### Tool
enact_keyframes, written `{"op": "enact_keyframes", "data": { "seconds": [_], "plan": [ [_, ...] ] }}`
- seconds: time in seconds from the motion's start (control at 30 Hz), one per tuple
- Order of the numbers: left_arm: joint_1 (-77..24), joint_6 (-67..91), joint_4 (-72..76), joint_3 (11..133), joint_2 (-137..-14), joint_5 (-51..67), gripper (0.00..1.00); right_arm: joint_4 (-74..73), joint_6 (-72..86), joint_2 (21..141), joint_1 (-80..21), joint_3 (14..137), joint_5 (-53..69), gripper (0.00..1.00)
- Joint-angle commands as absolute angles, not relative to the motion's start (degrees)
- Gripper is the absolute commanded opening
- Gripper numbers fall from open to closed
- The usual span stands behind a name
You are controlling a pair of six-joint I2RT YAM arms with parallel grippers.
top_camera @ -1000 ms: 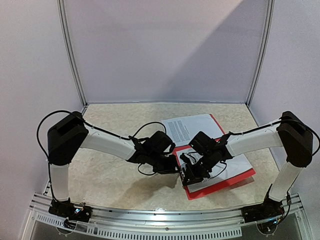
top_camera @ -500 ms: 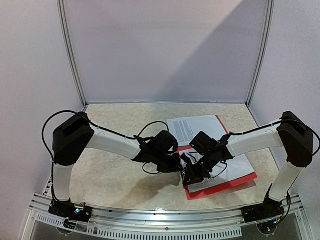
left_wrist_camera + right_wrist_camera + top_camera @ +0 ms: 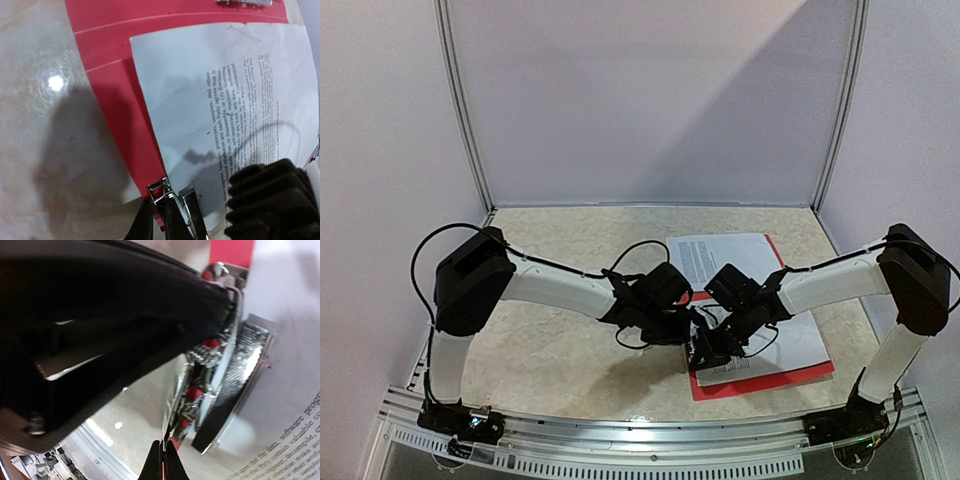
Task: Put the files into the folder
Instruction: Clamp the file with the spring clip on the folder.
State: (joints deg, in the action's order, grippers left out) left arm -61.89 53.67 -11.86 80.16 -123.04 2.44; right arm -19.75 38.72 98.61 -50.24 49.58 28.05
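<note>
Top external: folder [image 3: 760,379] lies lengthwise near-to-far; left pincer [image 3: 160,223] and right pincer [image 3: 162,460] are at the metal clip on its left edge.

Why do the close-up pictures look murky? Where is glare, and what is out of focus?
Left wrist view: a white glare spot on the table, beside a soft shadow; the black lump at lower right is blurred. Right wrist view: a dark out-of-focus mass fills the upper left, yet print on the files is readable. Top view: a diagonal shadow crosses the back wall.
</note>
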Motion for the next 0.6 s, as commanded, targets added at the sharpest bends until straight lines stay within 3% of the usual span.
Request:
{"op": "enact_keyframes", "data": {
  "seconds": [0.0, 0.4, 0.57],
  "plan": [
    [-62.06, 51.35, -17.92, 79.11, -128.00, -3.46, 0.03, -23.81, 37.92, 99.77, -49.65, 44.66, 24.55, 0.00],
    [-62.05, 51.16, -16.87, 78.93, -128.58, -2.24, 0.01, -16.93, 40.91, 103.25, -49.61, 38.61, 26.81, 0.00],
    [-62.10, 51.46, -16.03, 78.23, -128.23, -2.02, 0.00, -3.47, 48.09, 105.63, -49.45, 34.03, 39.90, 0.00]
  ]
}}
